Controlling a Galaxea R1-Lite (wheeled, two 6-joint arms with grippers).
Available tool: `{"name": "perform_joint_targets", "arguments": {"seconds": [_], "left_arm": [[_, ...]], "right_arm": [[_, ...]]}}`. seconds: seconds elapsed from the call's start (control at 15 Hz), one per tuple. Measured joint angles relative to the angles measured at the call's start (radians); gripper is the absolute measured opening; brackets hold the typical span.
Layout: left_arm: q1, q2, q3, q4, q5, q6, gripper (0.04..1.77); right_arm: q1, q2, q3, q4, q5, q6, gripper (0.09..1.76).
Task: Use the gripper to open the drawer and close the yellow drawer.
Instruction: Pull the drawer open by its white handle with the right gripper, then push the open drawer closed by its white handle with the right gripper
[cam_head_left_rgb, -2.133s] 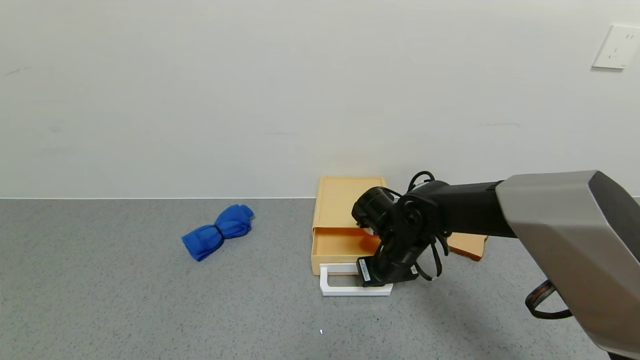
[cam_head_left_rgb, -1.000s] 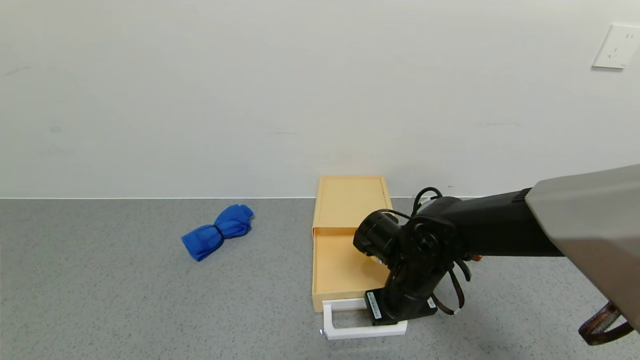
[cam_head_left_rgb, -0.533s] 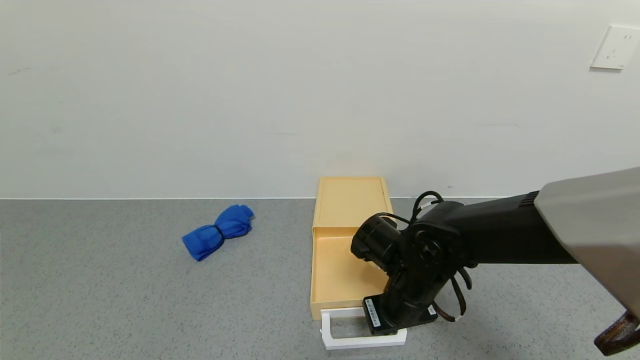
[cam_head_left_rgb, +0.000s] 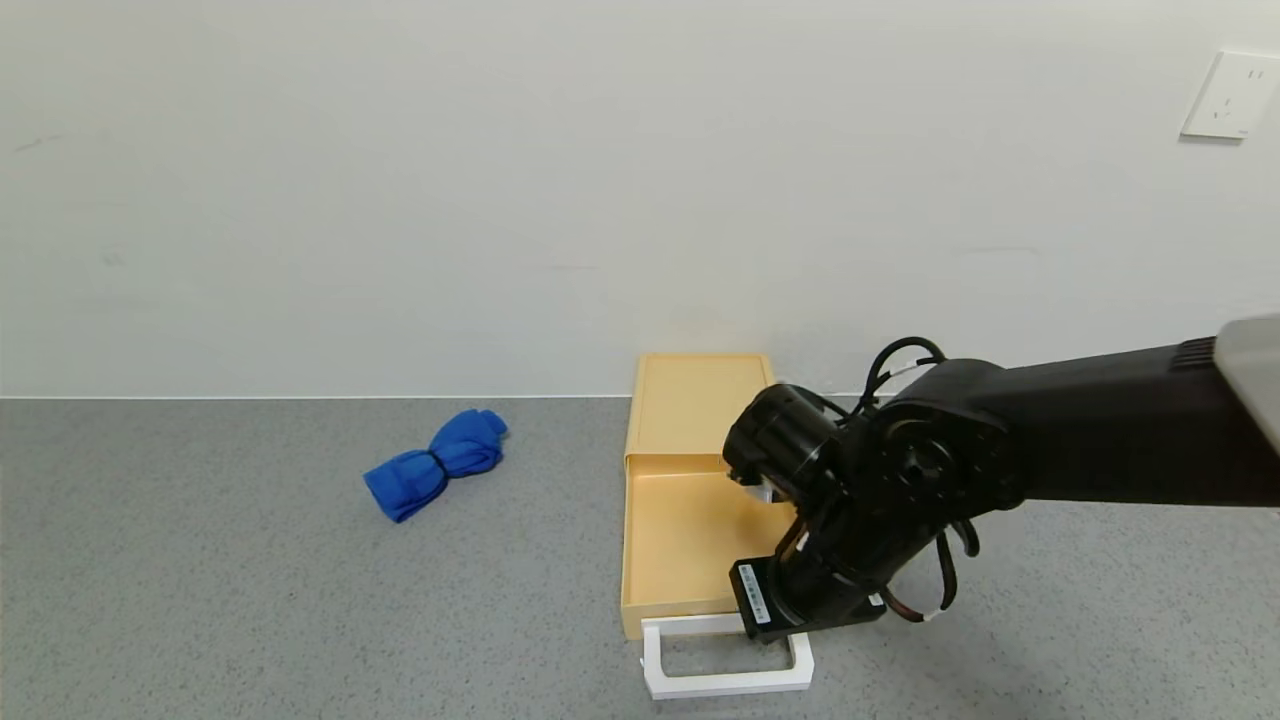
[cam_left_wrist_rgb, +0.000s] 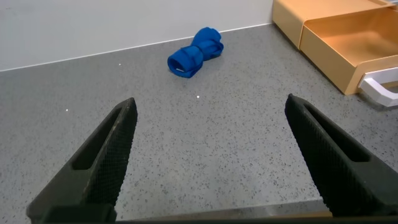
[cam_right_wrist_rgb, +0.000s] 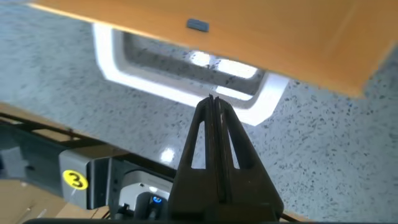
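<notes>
Nearest the robot, the right hand (cam_head_left_rgb: 790, 640) hangs over the white loop handle (cam_head_left_rgb: 725, 683), fingers pressed together, gripping nothing as far as I can tell. Beyond it the drawer (cam_head_left_rgb: 690, 540) stands pulled well out of its box on the grey desk (cam_head_left_rgb: 300, 620). It looks light, stiff plastic that should slide easily; the handle's front bar is the place to hook or push. Only the right wrist view shows the fingertips (cam_right_wrist_rgb: 212, 106) meeting above the handle (cam_right_wrist_rgb: 186, 93). The left wrist view shows the left hand (cam_left_wrist_rgb: 211, 155) spread wide and empty, and the blue cloth (cam_left_wrist_rgb: 195, 52) beyond
</notes>
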Motion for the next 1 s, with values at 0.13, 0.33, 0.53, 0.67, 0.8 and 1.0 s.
{"name": "perform_joint_targets", "arguments": {"seconds": [0.13, 0.33, 0.53, 0.67, 0.8, 1.0], "left_arm": [[0.000, 0.000, 0.000, 0.000, 0.000, 0.000, 1.72], [0.000, 0.000, 0.000, 0.000, 0.000, 0.000, 1.72], [0.000, 0.000, 0.000, 0.000, 0.000, 0.000, 1.72], [0.000, 0.000, 0.000, 0.000, 0.000, 0.000, 1.72], [0.000, 0.000, 0.000, 0.000, 0.000, 0.000, 1.72], [0.000, 0.000, 0.000, 0.000, 0.000, 0.000, 1.72]], "right_arm": [[0.000, -0.073, 0.009, 0.003, 0.003, -0.010, 0.12], [-0.007, -0.214, 0.033, 0.002, 0.027, -0.060, 0.12], [-0.066, -0.354, 0.076, -0.008, 0.034, -0.135, 0.12], [-0.136, -0.430, 0.134, -0.068, 0.057, -0.182, 0.12], [-0.218, -0.507, 0.230, -0.193, 0.149, -0.221, 0.12], [-0.318, -0.601, 0.371, -0.363, 0.226, -0.250, 0.12]]}}
